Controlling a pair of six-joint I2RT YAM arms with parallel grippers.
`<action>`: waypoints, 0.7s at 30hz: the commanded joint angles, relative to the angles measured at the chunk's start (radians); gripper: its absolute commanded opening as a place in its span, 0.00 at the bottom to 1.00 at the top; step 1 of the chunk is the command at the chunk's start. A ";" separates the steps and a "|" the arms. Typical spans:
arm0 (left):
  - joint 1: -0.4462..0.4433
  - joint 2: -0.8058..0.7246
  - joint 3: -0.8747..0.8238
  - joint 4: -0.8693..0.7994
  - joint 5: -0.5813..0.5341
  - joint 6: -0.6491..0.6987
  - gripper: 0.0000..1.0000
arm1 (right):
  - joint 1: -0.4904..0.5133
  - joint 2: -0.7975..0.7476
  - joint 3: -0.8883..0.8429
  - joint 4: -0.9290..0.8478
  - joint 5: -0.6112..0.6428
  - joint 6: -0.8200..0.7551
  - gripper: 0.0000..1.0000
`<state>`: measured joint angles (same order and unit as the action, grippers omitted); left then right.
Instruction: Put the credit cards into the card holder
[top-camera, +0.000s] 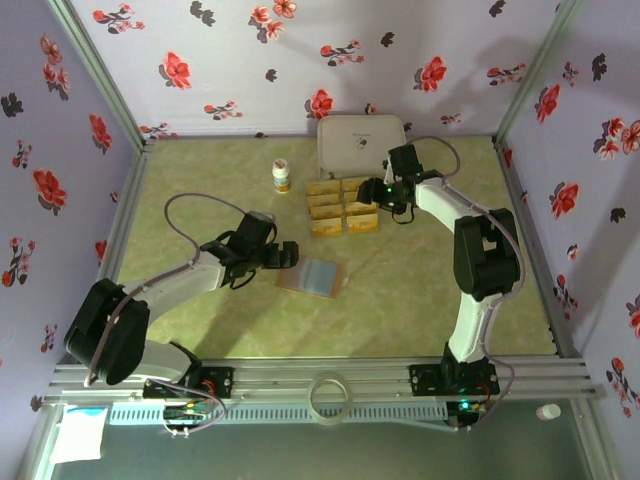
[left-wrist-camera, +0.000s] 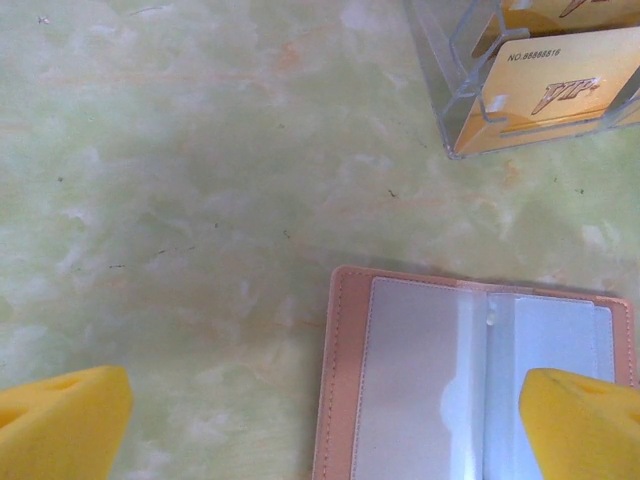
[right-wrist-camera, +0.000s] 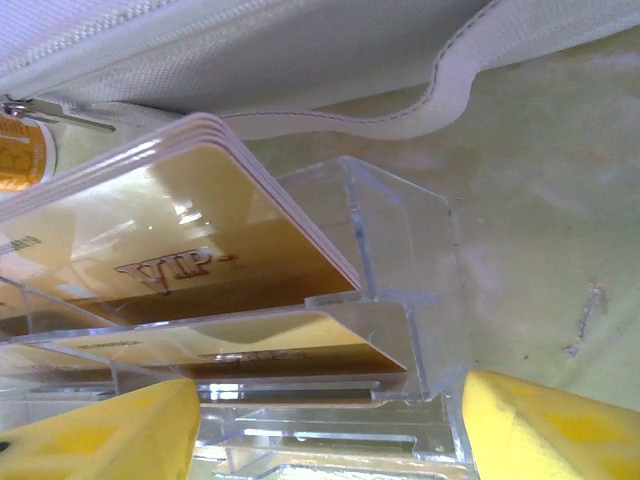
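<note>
The card holder (top-camera: 310, 277) lies open and flat on the green table, with a pinkish-tan rim and greyish clear pockets (left-wrist-camera: 470, 380). My left gripper (top-camera: 283, 255) hovers at its left edge, open (left-wrist-camera: 320, 430), with one yellow fingertip (left-wrist-camera: 585, 425) over a pocket and the other over bare table. The gold credit cards (top-camera: 343, 207) stand in a clear tiered stand (right-wrist-camera: 400, 300). My right gripper (top-camera: 387, 196) is at the stand's right end, open (right-wrist-camera: 330, 430). Its yellow fingers (right-wrist-camera: 555, 425) straddle the lowest step, below a stack of VIP cards (right-wrist-camera: 190, 240), and hold no card.
A large white zipped case (top-camera: 360, 143) sits right behind the stand, close above my right gripper (right-wrist-camera: 250, 50). A small pill bottle (top-camera: 282, 176) stands left of the cards. A tape roll (top-camera: 329, 395) rests on the near rail. Floral walls close in three sides.
</note>
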<state>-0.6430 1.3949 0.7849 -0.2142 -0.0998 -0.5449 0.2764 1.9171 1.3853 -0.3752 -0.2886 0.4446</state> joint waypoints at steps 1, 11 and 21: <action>0.008 0.015 0.020 -0.014 0.010 -0.015 1.00 | -0.007 0.008 -0.038 0.089 -0.038 0.025 0.69; 0.008 0.010 0.020 -0.016 0.013 -0.025 1.00 | -0.005 -0.018 -0.160 0.249 -0.166 0.122 0.66; 0.008 0.001 0.013 -0.014 0.015 -0.029 1.00 | 0.076 -0.190 -0.324 0.336 -0.221 0.186 0.65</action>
<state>-0.6430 1.4025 0.7849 -0.2142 -0.0925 -0.5552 0.3119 1.8046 1.0832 -0.0502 -0.4603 0.6083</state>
